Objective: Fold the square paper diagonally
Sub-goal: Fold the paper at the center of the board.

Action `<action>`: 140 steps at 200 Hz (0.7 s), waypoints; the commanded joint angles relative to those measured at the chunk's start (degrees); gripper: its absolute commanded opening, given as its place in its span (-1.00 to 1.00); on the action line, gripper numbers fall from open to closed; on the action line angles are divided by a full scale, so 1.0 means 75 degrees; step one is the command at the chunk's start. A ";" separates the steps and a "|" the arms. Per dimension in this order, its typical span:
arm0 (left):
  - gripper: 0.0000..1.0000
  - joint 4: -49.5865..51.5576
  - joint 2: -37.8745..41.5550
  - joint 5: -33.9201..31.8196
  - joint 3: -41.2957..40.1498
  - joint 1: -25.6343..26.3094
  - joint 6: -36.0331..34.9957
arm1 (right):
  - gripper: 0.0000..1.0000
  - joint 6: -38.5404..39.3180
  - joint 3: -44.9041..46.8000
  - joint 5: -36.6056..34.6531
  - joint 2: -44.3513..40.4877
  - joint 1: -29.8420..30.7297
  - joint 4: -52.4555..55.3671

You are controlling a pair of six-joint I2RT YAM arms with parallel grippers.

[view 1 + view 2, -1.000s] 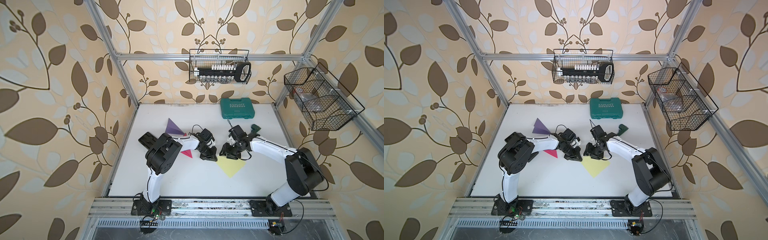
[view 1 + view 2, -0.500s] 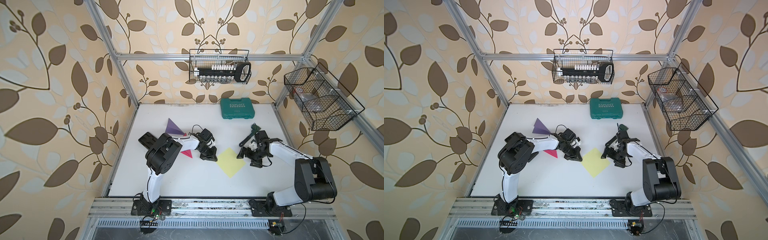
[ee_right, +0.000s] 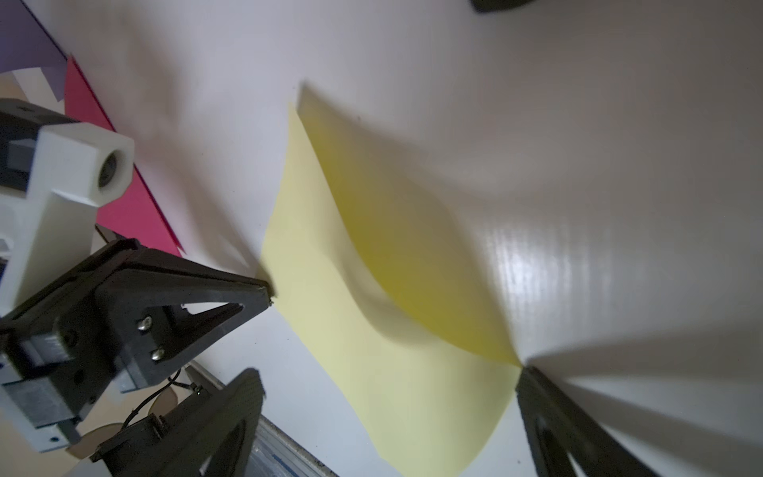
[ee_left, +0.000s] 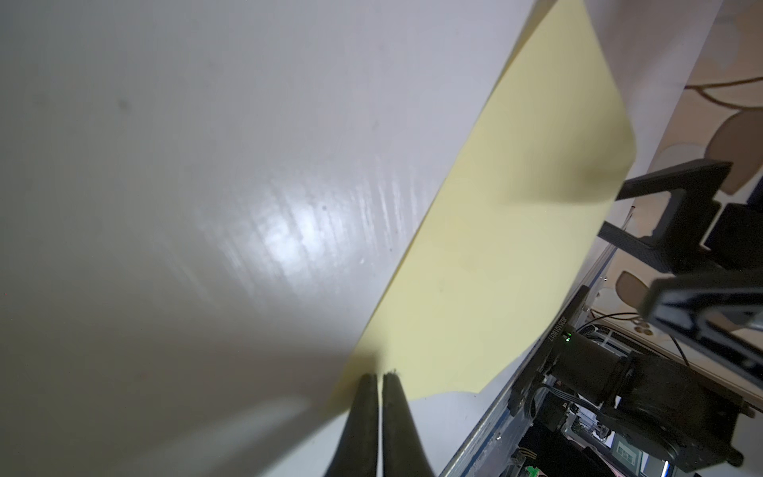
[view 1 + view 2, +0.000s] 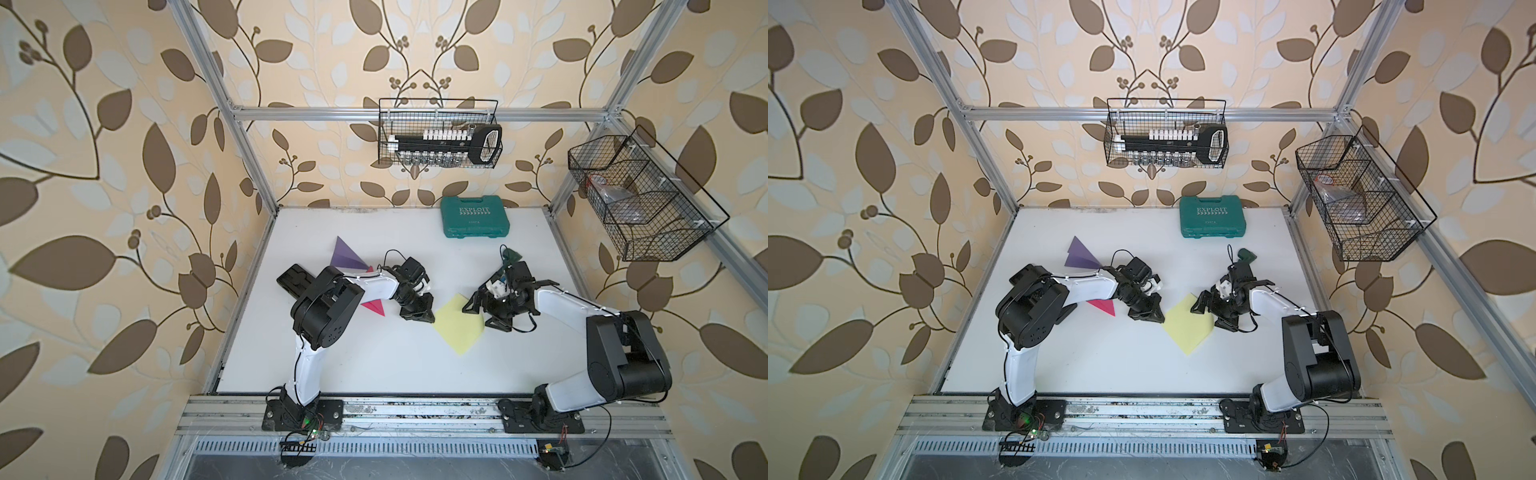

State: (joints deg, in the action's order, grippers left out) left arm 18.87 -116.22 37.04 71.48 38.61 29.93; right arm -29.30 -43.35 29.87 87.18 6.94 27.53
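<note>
The square paper (image 5: 457,328) (image 5: 1187,326) is pale yellow and lies as a diamond in mid-table. My left gripper (image 5: 430,320) (image 5: 1160,320) is shut, its tips (image 4: 380,375) resting on the paper's (image 4: 495,247) left corner without pinching it. My right gripper (image 5: 482,318) (image 5: 1210,318) stands wide open over the right corner. In the right wrist view (image 3: 390,371), one finger (image 3: 536,396) touches that corner, and the paper (image 3: 313,268) bulges up there rather than lying flat.
A purple folded paper (image 5: 347,259) and a pink one (image 5: 374,307) lie by the left arm. A green case (image 5: 475,216) sits at the back, a small dark green object (image 5: 512,254) behind the right gripper. Wire baskets (image 5: 440,133) (image 5: 640,199) hang on the walls.
The right gripper moved from beside the left gripper to the paper's right corner and opened wide. The paper was already an open diamond; its right corner now bulges up. The left gripper stayed.
</note>
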 commanded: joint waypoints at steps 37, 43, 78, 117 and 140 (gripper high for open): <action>-0.83 0.0111 0.0201 -0.0075 -0.0024 0.0021 -0.0202 | 0.90 -0.0901 0.0492 0.0701 0.0462 0.0417 -0.0876; -0.83 0.0116 0.0197 -0.0075 -0.0031 0.0021 -0.0199 | 0.90 -0.1019 0.0512 0.0803 0.0420 0.0473 -0.0975; -0.83 0.0106 0.0208 -0.0075 -0.0030 0.0021 -0.0194 | 0.87 -0.1632 0.0463 0.1295 0.0170 0.0846 -0.1456; -0.83 0.0104 0.0227 -0.0075 -0.0035 0.0021 -0.0200 | 0.88 -0.2019 0.0318 0.1502 -0.0221 0.1078 -0.1566; -0.83 0.0109 0.0215 -0.0087 -0.0039 0.0024 -0.0211 | 0.89 -0.2117 0.0204 0.1523 -0.0474 0.1125 -0.1518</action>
State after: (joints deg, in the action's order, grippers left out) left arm 18.85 -116.22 37.04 71.48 38.61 29.93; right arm -43.13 -40.75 39.99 86.17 14.96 16.47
